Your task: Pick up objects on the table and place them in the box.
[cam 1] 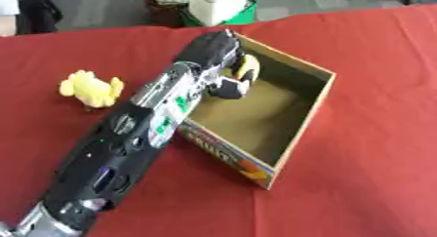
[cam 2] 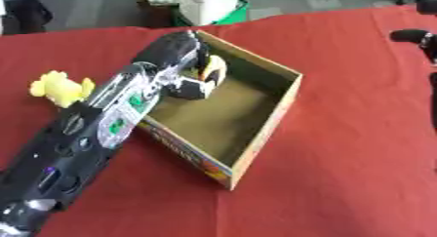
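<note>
An open cardboard box (cam 1: 309, 116) with a printed front side stands on the red tablecloth in the middle. My left arm reaches in from the lower left, and my left hand (cam 1: 209, 48) hangs over the box's far-left corner. It is shut on a yellow toy (cam 1: 236, 80) that dangles just inside the box's left wall. A yellow plush toy (cam 1: 91, 89) lies on the cloth left of the arm. My right hand (cam 2: 413, 36) shows only at the right edge of the right eye view, open and away from the box.
The red cloth (cam 1: 375, 133) covers the table right of and in front of the box. Behind the table's far edge stand a white container (cam 1: 218, 4) and something green.
</note>
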{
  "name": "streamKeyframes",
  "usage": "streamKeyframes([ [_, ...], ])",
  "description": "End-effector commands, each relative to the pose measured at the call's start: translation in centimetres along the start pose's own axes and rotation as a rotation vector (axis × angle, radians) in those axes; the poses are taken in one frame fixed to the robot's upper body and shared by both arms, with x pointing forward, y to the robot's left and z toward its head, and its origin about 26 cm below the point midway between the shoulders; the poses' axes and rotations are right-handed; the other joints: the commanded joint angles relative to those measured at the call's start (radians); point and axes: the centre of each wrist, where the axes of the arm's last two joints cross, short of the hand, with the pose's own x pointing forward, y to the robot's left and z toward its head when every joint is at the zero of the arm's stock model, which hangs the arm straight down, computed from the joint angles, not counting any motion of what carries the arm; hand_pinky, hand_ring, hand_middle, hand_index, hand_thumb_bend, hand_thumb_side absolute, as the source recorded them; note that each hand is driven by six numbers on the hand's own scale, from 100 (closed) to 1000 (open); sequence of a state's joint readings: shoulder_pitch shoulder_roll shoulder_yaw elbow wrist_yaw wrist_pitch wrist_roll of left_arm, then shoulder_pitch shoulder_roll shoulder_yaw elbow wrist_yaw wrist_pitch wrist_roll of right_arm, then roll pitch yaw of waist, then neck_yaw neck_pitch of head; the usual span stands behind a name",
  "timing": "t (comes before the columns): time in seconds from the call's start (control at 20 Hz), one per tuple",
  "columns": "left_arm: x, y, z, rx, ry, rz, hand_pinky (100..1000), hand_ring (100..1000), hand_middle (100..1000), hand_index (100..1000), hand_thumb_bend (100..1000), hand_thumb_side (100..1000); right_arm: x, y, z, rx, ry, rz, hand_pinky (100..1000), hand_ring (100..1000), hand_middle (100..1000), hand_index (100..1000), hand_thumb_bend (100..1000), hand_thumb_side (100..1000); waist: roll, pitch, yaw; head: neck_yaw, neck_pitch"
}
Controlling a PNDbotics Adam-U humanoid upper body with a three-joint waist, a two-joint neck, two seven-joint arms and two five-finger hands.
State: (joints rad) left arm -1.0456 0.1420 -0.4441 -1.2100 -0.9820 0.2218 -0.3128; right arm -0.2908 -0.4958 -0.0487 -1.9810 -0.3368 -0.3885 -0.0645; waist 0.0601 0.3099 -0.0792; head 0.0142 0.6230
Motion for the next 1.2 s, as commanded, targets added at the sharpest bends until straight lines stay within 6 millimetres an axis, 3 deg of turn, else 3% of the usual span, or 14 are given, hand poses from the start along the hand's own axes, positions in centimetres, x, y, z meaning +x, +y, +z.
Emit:
streamKeyframes([
  [0.05,0.1,0.4,-0.2,-0.045,-0.015,-0.015,509,511,493,476,100,199,0.6,0.0,-0.7,0.013,-0.029,0.002,671,901,683,869,100,1000,-0.007,-0.016,0.000,0.000,-0.008],
  [0.45,-0.1,0.4,-0.1,-0.155,0.017,-0.041,620,634,665,786,100,134,0.6,0.0,-0.5,0.012,-0.023,0.003,671,901,684,868,100,1000,-0.011,-0.018,0.009,0.000,-0.003],
  [0.75,0.0,0.7,0.1,-0.221,0.010,-0.039,651,702,754,903,236,277,0.6,-0.1,-0.5,0.010,-0.023,0.002,671,901,684,868,100,1000,-0.013,-0.021,0.010,0.001,-0.002],
  [1.05,0.4,1.2,0.4,-0.231,-0.008,-0.042,674,738,799,964,412,450,0.6,0.0,-0.4,0.009,-0.017,0.001,671,901,685,868,100,1000,-0.013,-0.026,0.016,0.001,-0.001],
  [1.2,0.5,1.4,0.5,-0.231,-0.013,-0.041,679,744,806,966,442,480,0.6,0.0,-0.4,0.009,-0.015,0.000,671,901,685,869,100,1000,-0.013,-0.028,0.018,0.001,-0.001],
])
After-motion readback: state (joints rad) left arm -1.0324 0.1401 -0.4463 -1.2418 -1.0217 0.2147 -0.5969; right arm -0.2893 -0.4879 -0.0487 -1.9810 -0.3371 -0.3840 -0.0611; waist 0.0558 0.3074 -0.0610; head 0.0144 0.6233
